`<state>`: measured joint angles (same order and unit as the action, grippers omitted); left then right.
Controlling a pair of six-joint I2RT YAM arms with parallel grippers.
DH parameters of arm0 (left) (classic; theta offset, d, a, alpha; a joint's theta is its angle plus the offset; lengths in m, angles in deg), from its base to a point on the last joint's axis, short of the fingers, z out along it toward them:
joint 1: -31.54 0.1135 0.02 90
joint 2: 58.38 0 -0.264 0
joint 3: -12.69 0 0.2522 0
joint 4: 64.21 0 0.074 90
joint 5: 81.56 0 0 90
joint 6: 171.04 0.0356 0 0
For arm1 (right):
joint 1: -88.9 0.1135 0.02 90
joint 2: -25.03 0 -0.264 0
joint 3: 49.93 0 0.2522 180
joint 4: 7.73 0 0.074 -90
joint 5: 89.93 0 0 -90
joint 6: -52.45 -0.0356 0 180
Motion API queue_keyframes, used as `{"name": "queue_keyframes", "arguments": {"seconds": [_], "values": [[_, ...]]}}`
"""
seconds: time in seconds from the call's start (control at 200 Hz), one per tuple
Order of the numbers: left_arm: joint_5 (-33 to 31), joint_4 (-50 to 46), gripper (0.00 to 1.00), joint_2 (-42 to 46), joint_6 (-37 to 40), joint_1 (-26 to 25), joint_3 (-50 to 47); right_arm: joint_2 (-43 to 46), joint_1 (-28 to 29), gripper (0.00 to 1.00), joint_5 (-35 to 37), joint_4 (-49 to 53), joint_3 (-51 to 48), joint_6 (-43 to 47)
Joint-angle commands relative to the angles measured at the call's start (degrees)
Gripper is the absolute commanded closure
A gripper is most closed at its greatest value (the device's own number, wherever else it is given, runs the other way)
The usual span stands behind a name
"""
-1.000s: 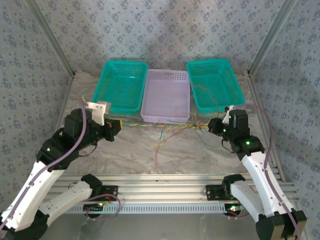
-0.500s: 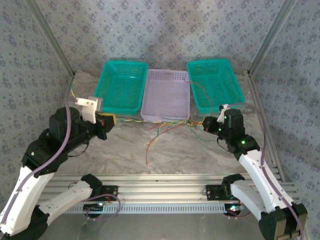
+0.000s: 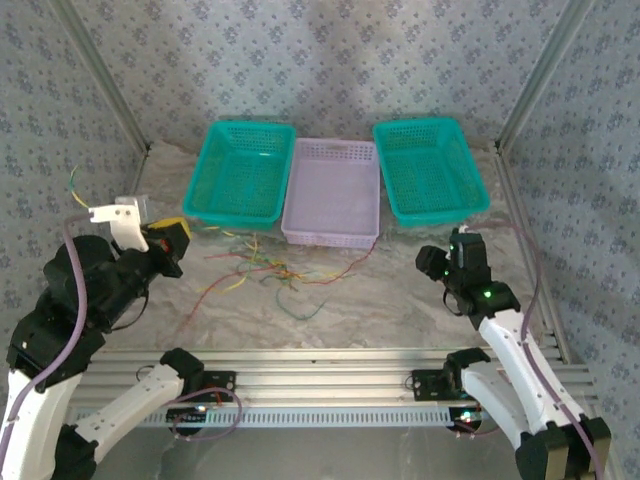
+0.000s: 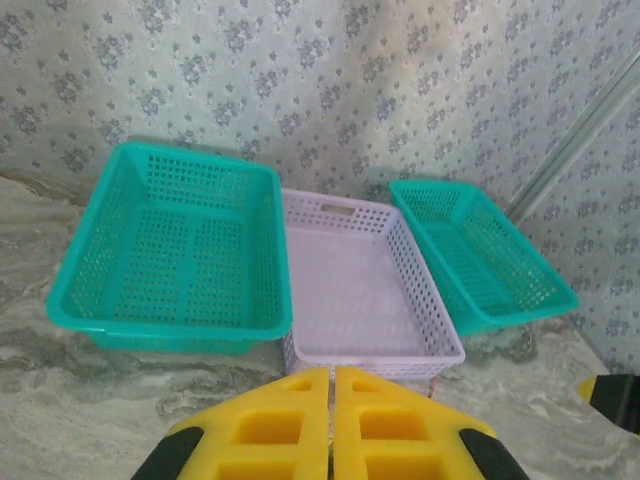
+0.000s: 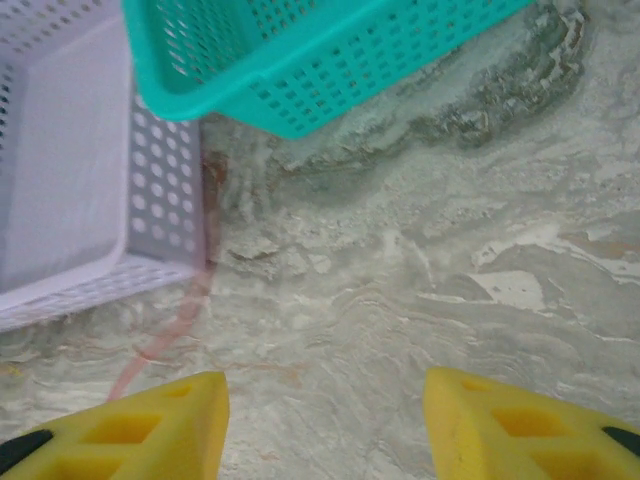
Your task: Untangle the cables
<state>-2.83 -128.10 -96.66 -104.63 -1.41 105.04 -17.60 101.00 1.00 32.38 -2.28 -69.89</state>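
Sprawling loose before the lilac basket (image 3: 330, 236), cables (image 3: 268, 268) lie part-spread; left gripper (image 4: 332, 378) clenched far left, likely tensioning a strand; right gripper (image 5: 325, 405) gapes, empty.

The fingers (image 5: 140, 420) of my right gripper (image 5: 322, 392) look like matt yellow plastic; the teal basket (image 5: 300, 60) and lilac basket (image 5: 160, 170) are faintly glossy plastic; the table (image 5: 400, 280) looks like smooth marbled stone.

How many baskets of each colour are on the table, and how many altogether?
Teal baskets: 2 (left teal basket, right teal basket)
Lilac baskets: 1 (lilac basket, between the teal ones)
Total: 3
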Motion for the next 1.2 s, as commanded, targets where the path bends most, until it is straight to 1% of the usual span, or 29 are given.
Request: {"name": "queue_keyframes", "arguments": {"seconds": [0.0, 0.08, 0.115, 0.15, 0.185, 0.285, 0.34, 0.38, 0.415, 0.505, 0.58, 0.779, 0.949, 0.999, 1.049, 1.074, 1.134, 1.194], "values": [[-0.4, 2.9, 1.00, -1.1, -2.8, 0.3, -2.6, 1.9, 1.7, 0.39, -12.3, -7.0, -0.1, 1.8], [0.7, 3.7, 1.00, -1.6, -4.0, 0.3, -4.0, 0.0, 5.8, 0.37, -21.8, -13.9, -0.9, 1.9], [1.6, 4.0, 1.00, -2.0, -4.6, 0.3, -4.3, -1.0, 8.6, 0.36, -24.2, -17.6, -1.5, 1.9], [2.3, 4.4, 1.00, -2.6, -5.2, 0.3, -4.7, -2.2, 12.3, 0.35, -24.8, -20.2, -1.7, 2.9], [2.9, 4.8, 1.00, -3.1, -5.9, 0.3, -5.0, -3.6, 16.5, 0.35, -23.4, -21.2, -1.1, 4.8], [5.3, 7.1, 1.00, -4.1, -7.8, 0.3, -6.4, -8.2, 27.8, 0.33, -13.9, -23.4, 0.7, 10.6], [6.3, 8.0, 1.00, -4.6, -8.6, 0.3, -6.8, -11.9, 31.3, 0.33, -11.5, -25.0, 1.8, 12.3], [6.9, 8.2, 1.00, -4.9, -8.8, 0.3, -6.7, -14.8, 33.1, 0.34, -10.8, -26.1, 3.1, 13.4], [7.2, 8.4, 1.00, -5.1, -8.9, 0.3, -6.6, -17.3, 34.6, 0.34, -8.6, -27.1, 3.9, 13.9], [7.5, 8.4, 1.00, -5.2, -9.0, 0.3, -6.2, -23.2, 37.0, 0.35, -5.4, -31.5, 5.0, 15.5], [8.3, 8.2, 1.00, -5.2, -9.3, 0.3, -6.2, -27.0, 37.6, 0.35, -3.9, -34.3, 6.1, 15.2], [10.4, 8.1, 1.00, -5.4, -10.3, 0.3, -7.4, -31.5, 37.6, 0.34, -3.1, -45.1, 5.8, 14.8], [11.3, 8.4, 1.00, -5.5, -10.5, 0.3, -8.1, -35.1, 38.6, 0.35, -1.4, -51.9, 5.7, 19.7], [11.3, 8.3, 1.00, -5.5, -10.5, 0.3, -8.0, -36.3, 39.2, 0.39, -0.7, -51.9, 6.7, 21.6], [11.2, 8.2, 1.00, -5.4, -10.4, 0.3, -7.9, -37.5, 39.6, 0.47, 0.0, -51.0, 7.7, 22.8], [11.2, 8.2, 1.00, -5.4, -10.3, 0.3, -7.8, -37.9, 39.6, 0.53, -0.1, -50.5, 8.0, 23.2], [10.6, 7.9, 1.00, -5.4, -10.2, 0.3, -7.4, -38.3, 39.7, 0.71, 0.4, -50.1, 8.3, 23.6], [9.9, 7.1, 1.00, -5.2, -9.5, 0.3, -6.6, -38.2, 39.7, 0.83, 0.5, -49.1, 8.2, 24.0]]}}
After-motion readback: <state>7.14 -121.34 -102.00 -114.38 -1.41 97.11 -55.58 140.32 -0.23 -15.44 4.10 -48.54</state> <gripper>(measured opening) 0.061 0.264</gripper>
